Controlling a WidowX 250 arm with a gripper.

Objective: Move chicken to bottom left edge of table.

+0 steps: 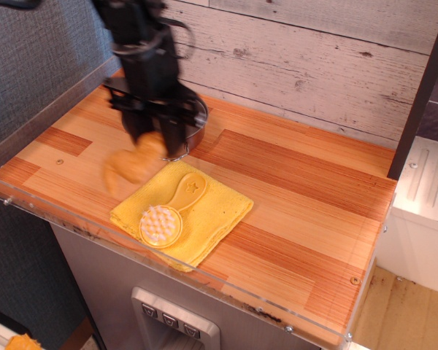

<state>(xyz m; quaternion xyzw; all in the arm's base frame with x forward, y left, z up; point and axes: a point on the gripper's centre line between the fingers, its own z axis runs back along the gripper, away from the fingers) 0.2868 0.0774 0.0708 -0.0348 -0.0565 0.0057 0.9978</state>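
My gripper (153, 142) hangs over the left part of the wooden table (299, 189), shut on the golden-brown chicken (133, 165). The chicken is blurred by motion and hangs just above the planks, left of the yellow cloth's back corner. The arm's black body (142, 51) hides most of the pot behind it.
A yellow folded cloth (215, 211) lies near the front edge with a yellow round-headed brush (163, 222) on it. A steel pot (197, 120) stands at the back left, mostly hidden by the arm. A clear acrylic rim (29, 120) runs along the left and front edges.
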